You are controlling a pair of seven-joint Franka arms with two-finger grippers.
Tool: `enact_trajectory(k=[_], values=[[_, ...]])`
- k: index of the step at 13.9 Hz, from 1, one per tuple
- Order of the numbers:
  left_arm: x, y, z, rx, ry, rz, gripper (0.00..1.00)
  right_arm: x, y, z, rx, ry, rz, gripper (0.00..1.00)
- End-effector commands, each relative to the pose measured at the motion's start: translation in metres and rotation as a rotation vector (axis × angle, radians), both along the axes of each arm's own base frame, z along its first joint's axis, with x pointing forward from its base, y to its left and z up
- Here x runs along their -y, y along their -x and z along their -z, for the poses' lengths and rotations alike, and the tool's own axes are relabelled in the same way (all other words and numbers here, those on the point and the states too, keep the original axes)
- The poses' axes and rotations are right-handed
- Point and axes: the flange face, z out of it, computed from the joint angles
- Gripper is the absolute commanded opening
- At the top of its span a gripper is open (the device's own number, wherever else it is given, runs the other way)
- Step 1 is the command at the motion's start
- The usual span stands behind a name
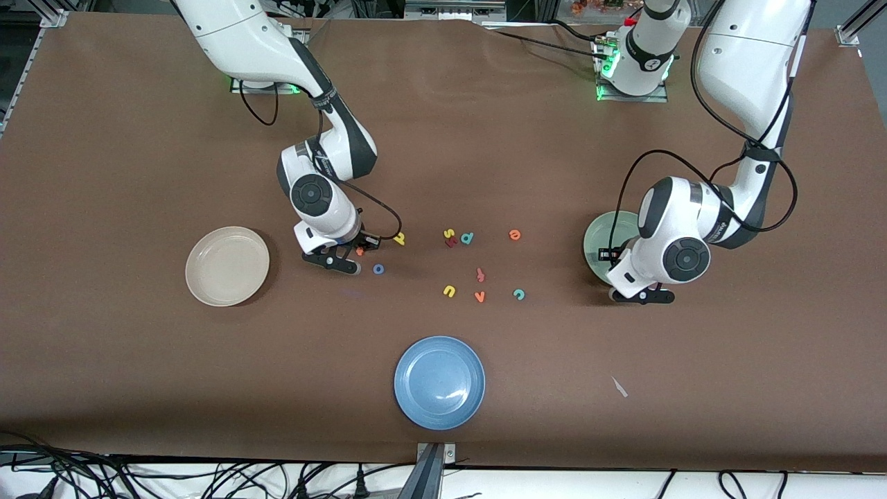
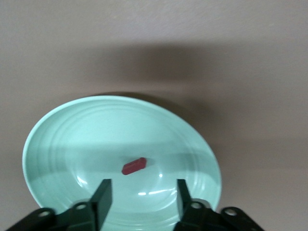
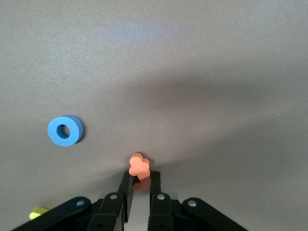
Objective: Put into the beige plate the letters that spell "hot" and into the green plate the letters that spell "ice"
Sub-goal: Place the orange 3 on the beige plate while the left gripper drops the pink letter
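Note:
My right gripper (image 3: 140, 175) is shut on the orange t (image 3: 139, 166), low over the table (image 1: 359, 251). Beside it lie the blue o (image 3: 65, 130) and the yellow h (image 1: 399, 239). The beige plate (image 1: 227, 265) sits bare toward the right arm's end. My left gripper (image 2: 142, 192) hangs open over the green plate (image 2: 57, 139), with nothing between its fingers. The dark red i (image 2: 134, 165) lies inside that plate. The left arm hides part of the green plate (image 1: 597, 239) in the front view. The orange e (image 1: 514, 235) and the teal c (image 1: 518, 294) lie on the table mid-way.
A blue plate (image 1: 439, 382) stands near the front edge. Loose letters lie mid-table: a yellow s (image 1: 449, 233), a teal d-like letter (image 1: 467, 238), a red f-like letter (image 1: 480, 275), a yellow u (image 1: 450, 291) and an orange v (image 1: 479, 296).

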Motion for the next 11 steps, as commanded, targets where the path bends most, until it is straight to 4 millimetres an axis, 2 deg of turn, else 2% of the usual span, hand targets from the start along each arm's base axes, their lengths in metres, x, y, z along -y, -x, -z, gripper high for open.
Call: enact_trajectory(k=[1, 2, 6, 8, 11], values=[[0.041, 0.010, -0.022, -0.001, 0.025, 0.070, 1.00, 0.034, -0.026, -0.050, -0.053, -0.020, -0.058, 0.02], [0.060, 0.016, -0.024, -0.003, 0.039, 0.088, 1.00, 0.053, -0.031, -0.063, -0.060, -0.017, -0.097, 0.02], [0.135, 0.040, -0.033, 0.012, 0.081, 0.120, 1.00, 0.148, -0.044, -0.105, -0.099, -0.001, -0.240, 0.02], [0.157, 0.047, -0.032, 0.039, 0.101, 0.135, 1.00, 0.190, -0.044, -0.111, -0.095, -0.001, -0.288, 0.02], [0.195, 0.060, -0.029, 0.094, 0.111, 0.126, 1.00, 0.258, -0.049, -0.105, -0.102, 0.004, -0.402, 0.02]])
